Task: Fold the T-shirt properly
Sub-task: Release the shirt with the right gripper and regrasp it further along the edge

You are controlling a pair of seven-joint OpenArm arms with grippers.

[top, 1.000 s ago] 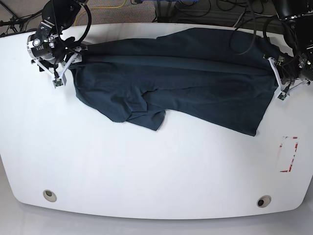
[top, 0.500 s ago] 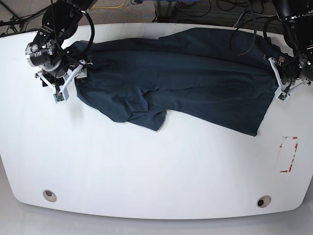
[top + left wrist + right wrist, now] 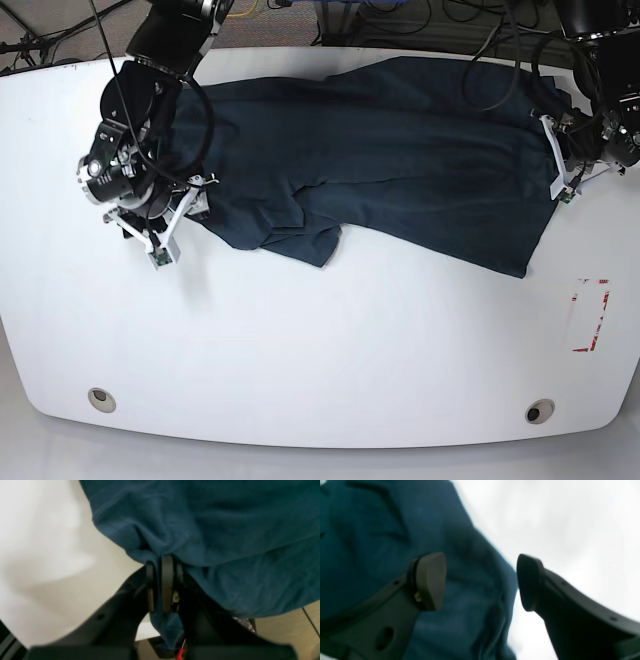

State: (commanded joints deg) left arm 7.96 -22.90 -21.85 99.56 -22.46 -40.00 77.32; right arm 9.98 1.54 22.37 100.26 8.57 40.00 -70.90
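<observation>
Garment: large dark navy-blue cotton T-shirt [image 3: 400, 160], spread crumpled across the 12 o'clock half of the white table [image 3: 320, 350], one lobe bunched toward 6 o'clock.
Handling: judged light, limp and non-slippery; it will sag and wrinkle when lifted, so hems and corners are the best places to pinch.
Left gripper [image 3: 162, 562]: jaws pressed together on a fold of the shirt's edge at the table's 3 o'clock side.
Right gripper [image 3: 480, 582]: jaws spread wide, holding nothing; one finger over fabric, the other over bare table, at the shirt's 9 o'clock edge.
</observation>
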